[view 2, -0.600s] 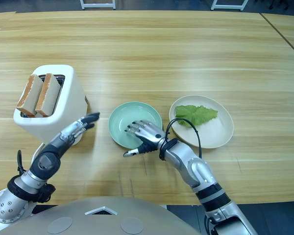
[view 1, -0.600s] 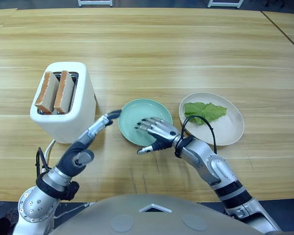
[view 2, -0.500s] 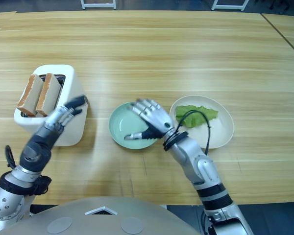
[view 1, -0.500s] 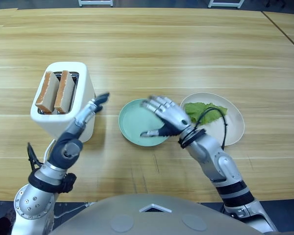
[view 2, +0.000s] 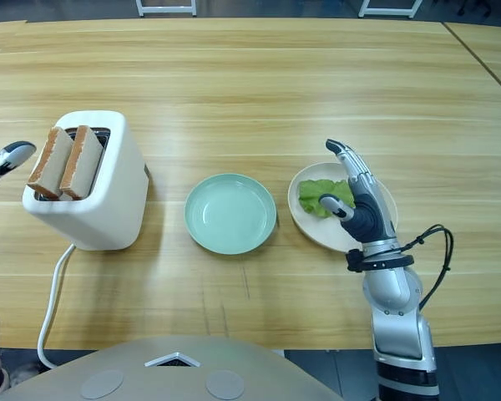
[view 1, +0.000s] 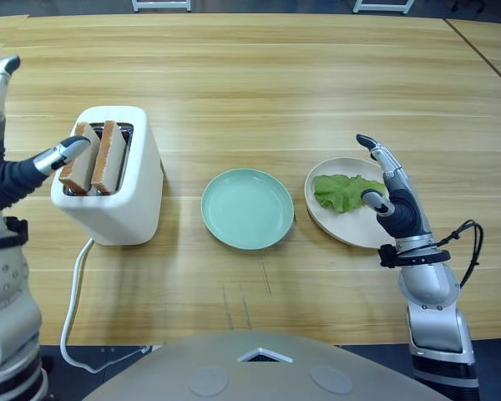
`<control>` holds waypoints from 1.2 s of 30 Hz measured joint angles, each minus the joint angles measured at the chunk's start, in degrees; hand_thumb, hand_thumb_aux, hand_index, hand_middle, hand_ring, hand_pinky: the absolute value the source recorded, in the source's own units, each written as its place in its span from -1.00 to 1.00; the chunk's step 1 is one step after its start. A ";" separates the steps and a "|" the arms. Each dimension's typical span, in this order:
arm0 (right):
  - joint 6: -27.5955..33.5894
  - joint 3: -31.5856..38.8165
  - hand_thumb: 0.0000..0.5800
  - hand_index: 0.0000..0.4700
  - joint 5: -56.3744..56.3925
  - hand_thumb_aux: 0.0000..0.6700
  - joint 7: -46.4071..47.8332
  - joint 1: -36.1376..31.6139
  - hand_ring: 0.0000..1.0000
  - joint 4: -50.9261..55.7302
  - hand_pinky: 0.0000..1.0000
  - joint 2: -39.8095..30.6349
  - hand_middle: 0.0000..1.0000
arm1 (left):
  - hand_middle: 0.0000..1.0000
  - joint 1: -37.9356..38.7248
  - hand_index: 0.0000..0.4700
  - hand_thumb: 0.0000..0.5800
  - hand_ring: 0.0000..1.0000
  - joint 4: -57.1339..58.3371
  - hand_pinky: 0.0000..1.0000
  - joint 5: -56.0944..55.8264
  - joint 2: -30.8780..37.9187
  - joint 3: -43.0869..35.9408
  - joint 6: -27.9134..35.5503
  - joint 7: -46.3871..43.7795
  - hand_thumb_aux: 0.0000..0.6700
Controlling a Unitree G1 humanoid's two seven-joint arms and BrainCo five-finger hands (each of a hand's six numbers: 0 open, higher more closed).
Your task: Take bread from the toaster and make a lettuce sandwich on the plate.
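We see a white toaster (view 1: 108, 180) on the left of the wooden table (view 1: 275, 83), with two bread slices (view 1: 96, 157) standing in its slots. Our left hand (view 1: 4, 167) is raised beside it, fingers spread, holding nothing (thumb tip close to the nearer slice). A green plate (view 1: 247, 207) sits in the middle. The lettuce (view 1: 344, 189) lies on a beige plate (view 1: 341, 225), and our right hand (view 1: 394, 200) stands upright over that plate's right side, open, gripping nothing.

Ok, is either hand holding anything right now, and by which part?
Nothing is held. The left hand is open beside the toaster, its fingers around neither of the bread slices; the right hand is open by the lettuce.
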 measured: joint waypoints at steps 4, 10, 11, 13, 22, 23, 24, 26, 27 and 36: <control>-2.02 -0.59 -1.00 -1.00 -5.12 -1.00 -1.88 -0.98 -1.00 2.13 -1.00 -1.30 -1.00 | -1.00 -3.58 -1.00 -1.00 -1.00 10.46 -1.00 9.47 3.60 -4.46 2.84 -5.02 -1.00; -4.66 -1.19 -1.00 -1.00 -5.45 -1.00 -1.55 -0.39 -1.00 3.90 -1.00 -2.64 -1.00 | -1.00 -6.49 -0.50 -0.12 -1.00 19.43 -1.00 13.41 4.23 -12.02 5.19 -11.77 -0.50; -4.90 -1.39 -1.00 -1.00 -5.42 -1.00 -1.44 -0.25 -1.00 3.98 -1.00 -2.77 -1.00 | -1.00 -6.73 -0.16 0.33 -1.00 19.81 -1.00 13.64 4.43 -12.61 5.60 -12.81 -0.16; -5.10 -2.09 -1.00 -1.00 -5.39 -1.00 -1.25 -0.22 -1.00 4.17 -1.00 -3.09 -1.00 | -1.00 -6.92 1.00 1.00 -1.00 19.84 -1.00 14.11 5.01 -14.08 5.83 -14.53 1.00; -6.76 -0.98 -1.00 -1.00 -9.03 -1.00 -1.25 -1.83 -1.00 6.84 -1.00 -4.80 -1.00 | -1.00 -8.38 1.00 1.00 -1.00 12.81 -1.00 10.17 3.33 -14.10 7.58 -16.32 1.00; -6.88 -0.71 -1.00 -1.00 -9.33 -1.00 -1.26 -2.06 -1.00 7.30 -1.00 -4.80 -1.00 | -1.00 -8.39 1.00 1.00 -1.00 12.05 -1.00 10.05 3.02 -14.06 7.85 -16.33 1.00; -7.02 -0.59 -1.00 -1.00 -9.71 -1.00 -1.34 -2.29 -1.00 7.62 -1.00 -4.84 -1.00 | -0.98 -8.39 1.00 1.00 -0.98 11.60 -0.98 9.96 2.77 -14.04 8.02 -16.33 1.00; -7.28 -0.41 -1.00 -1.00 -10.32 -1.00 -1.58 -2.45 -1.00 8.21 -1.00 -4.88 -1.00 | -0.81 -8.39 1.00 1.00 -0.81 10.77 -0.81 9.72 2.45 -14.04 8.25 -16.34 1.00; -7.29 -0.34 -1.00 -1.00 -10.59 -1.00 -1.59 -2.44 -1.00 8.52 -1.00 -4.96 -1.00 | -0.74 -8.39 1.00 1.00 -0.74 10.48 -0.74 9.59 2.40 -14.05 8.29 -16.43 1.00; -7.52 0.06 -1.00 -1.00 -15.06 -1.00 -3.43 -3.60 -1.00 10.75 -1.00 -7.09 -1.00 | -0.67 -8.39 1.00 1.00 -0.67 10.29 -0.67 9.09 2.37 -14.03 8.88 -16.45 1.00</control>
